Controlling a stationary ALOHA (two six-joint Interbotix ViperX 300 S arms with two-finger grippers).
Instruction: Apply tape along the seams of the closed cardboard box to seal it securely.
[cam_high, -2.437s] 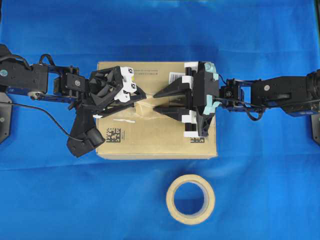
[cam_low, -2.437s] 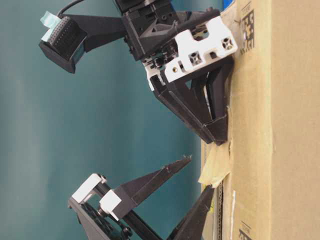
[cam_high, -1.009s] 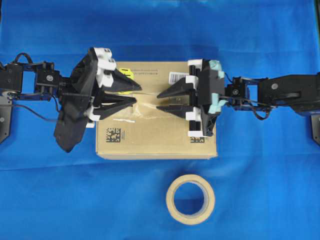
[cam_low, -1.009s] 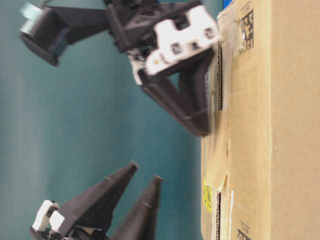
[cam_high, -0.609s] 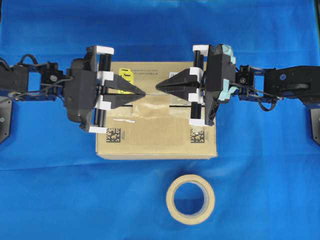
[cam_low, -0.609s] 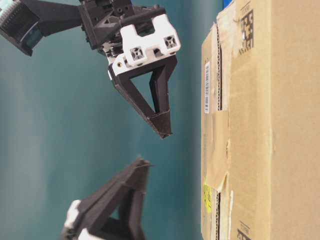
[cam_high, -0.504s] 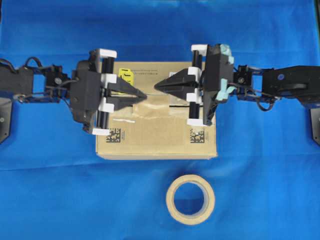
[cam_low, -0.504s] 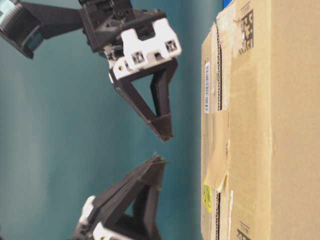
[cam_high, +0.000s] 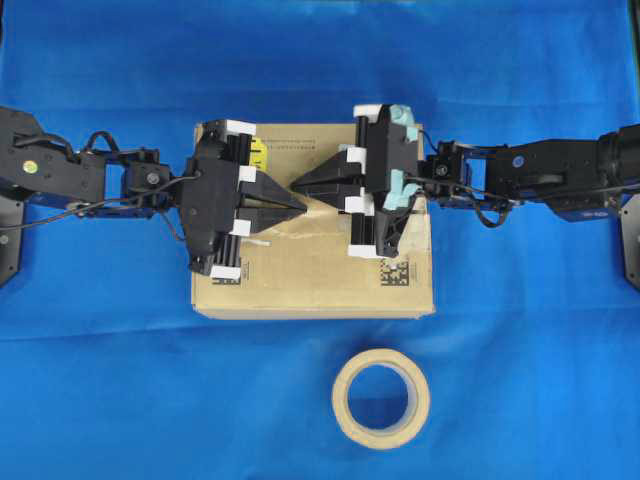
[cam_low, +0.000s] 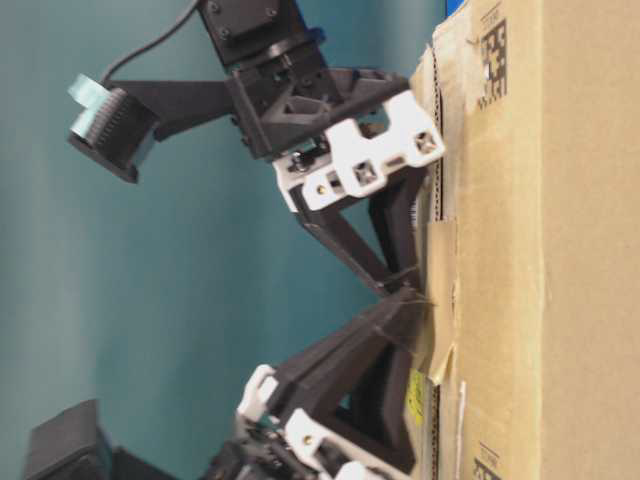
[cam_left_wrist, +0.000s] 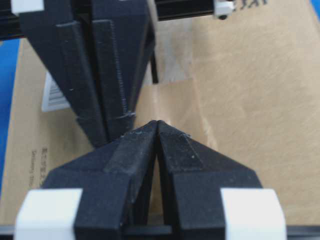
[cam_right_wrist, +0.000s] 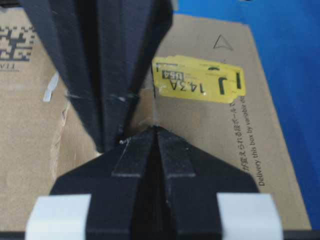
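Observation:
The cardboard box (cam_high: 320, 285) lies flat on the blue cloth, its yellow sticker (cam_right_wrist: 200, 85) on the far flap. The tan tape (cam_left_wrist: 176, 100) lies across the middle of the top, over the seam (cam_left_wrist: 154, 72). My left gripper (cam_high: 303, 205) is shut, with nothing between its fingers, and its tip rests on the tape. My right gripper (cam_high: 293, 188) is shut too, and its tip sits just beside the left one. From table level the right gripper (cam_low: 405, 275) and the left gripper (cam_low: 415, 300) both touch the tape (cam_low: 437, 300), whose lower edge curls up.
A round beige tape roll (cam_high: 381, 398) lies on the cloth in front of the box. A white barcode label (cam_left_wrist: 52, 95) and a black square code (cam_high: 394, 270) mark the box top. Blue cloth (cam_high: 100, 400) surrounds the box.
Both grippers have shut from open. After rising above the box they came down and toward each other, and their tips now meet on the tape.

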